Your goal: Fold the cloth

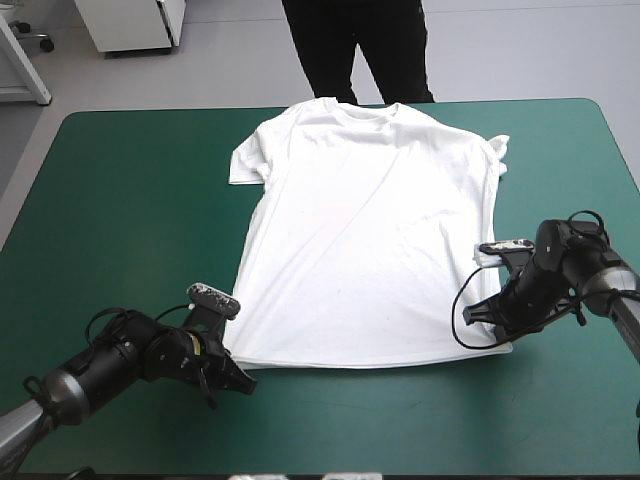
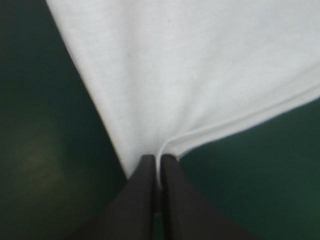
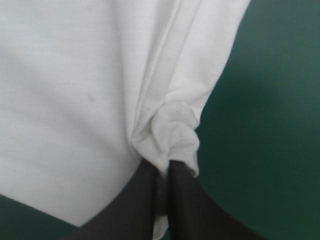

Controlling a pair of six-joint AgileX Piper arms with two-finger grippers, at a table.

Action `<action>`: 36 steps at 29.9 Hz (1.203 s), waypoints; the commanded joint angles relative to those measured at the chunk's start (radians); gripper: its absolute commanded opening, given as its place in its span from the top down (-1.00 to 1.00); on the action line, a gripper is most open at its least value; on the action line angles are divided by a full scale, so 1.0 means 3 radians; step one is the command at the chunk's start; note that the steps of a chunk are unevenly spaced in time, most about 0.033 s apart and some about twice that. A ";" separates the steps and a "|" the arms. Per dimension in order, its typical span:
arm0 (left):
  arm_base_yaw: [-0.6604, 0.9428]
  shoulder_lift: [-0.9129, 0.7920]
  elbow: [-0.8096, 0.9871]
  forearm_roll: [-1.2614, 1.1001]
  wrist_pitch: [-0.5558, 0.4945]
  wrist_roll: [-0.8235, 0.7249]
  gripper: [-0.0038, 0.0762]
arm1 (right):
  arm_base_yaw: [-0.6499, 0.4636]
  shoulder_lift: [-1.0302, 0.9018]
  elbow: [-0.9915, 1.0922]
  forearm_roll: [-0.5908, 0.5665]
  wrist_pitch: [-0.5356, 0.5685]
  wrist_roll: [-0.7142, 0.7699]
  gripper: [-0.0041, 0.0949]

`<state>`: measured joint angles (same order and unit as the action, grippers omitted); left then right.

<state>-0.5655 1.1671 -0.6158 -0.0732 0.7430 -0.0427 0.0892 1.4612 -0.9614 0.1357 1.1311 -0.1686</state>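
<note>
Pinching a bottom corner of the T-shirt, the black fingers of the left gripper are pressed all but together, w/ a thin layer of white fabric caught between the tips. The hem is curled into a small ridge right at the tips & is seen running away from them to one side, over the teal-green cover. The rest of the fabric is fanned out ahead of the gripper in shallow creases.

The right gripper is likewise clamped on fabric. Its fingers are nearly closed, & a small crumpled wad of shirt is bunched just ahead of the tips, at the shirt's side edge. A long fold is drawn from that wad along the edge.

In the high view, the shirt is laid out flat, approx. in the middle of the table, w/ the collar toward the far edge & the hem toward the near edge. The 2 near corners are held low, close to the table, one per gripper: left arm at the near-left corner, right arm at the near-right. The sleeve on the left side is spread flat; the opposite sleeve is crumpled & partly tucked in. Faint diagonal wrinkles are seen across the body.
</note>
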 commanded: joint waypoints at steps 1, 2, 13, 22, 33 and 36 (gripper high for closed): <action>-0.0140 -0.0218 0.0090 -0.0134 0.0042 -0.0161 0.93 | 0.0008 -0.0187 0.0109 -0.0005 0.0101 0.0003 0.95; -0.0186 -0.0273 0.0126 -0.0134 0.0061 -0.0225 0.93 | 0.0008 -0.0214 0.0150 0.0003 0.0117 0.0008 0.95; -0.0533 -0.0745 0.0404 -0.0121 0.0374 -0.0706 0.93 | 0.0008 -0.0544 0.0699 0.0003 0.0187 0.0055 0.95; -0.0798 -0.0993 0.0510 -0.0088 0.0543 -0.1053 0.93 | 0.0008 -0.0729 0.0972 0.0003 0.0203 0.0055 0.95; -0.0798 -0.1008 0.0376 -0.0066 0.0415 -0.1103 0.78 | 0.0008 -0.0754 0.0848 0.0003 0.0225 0.0048 0.36; -0.0798 -0.1008 0.0241 -0.0066 0.0418 -0.1103 0.44 | 0.0008 -0.0759 0.0704 0.0003 0.0325 0.0074 -0.13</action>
<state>-0.7980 0.8713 -0.4830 -0.0897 0.8939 -0.3611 0.0892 1.2544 -0.6927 0.1388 1.1852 -0.1485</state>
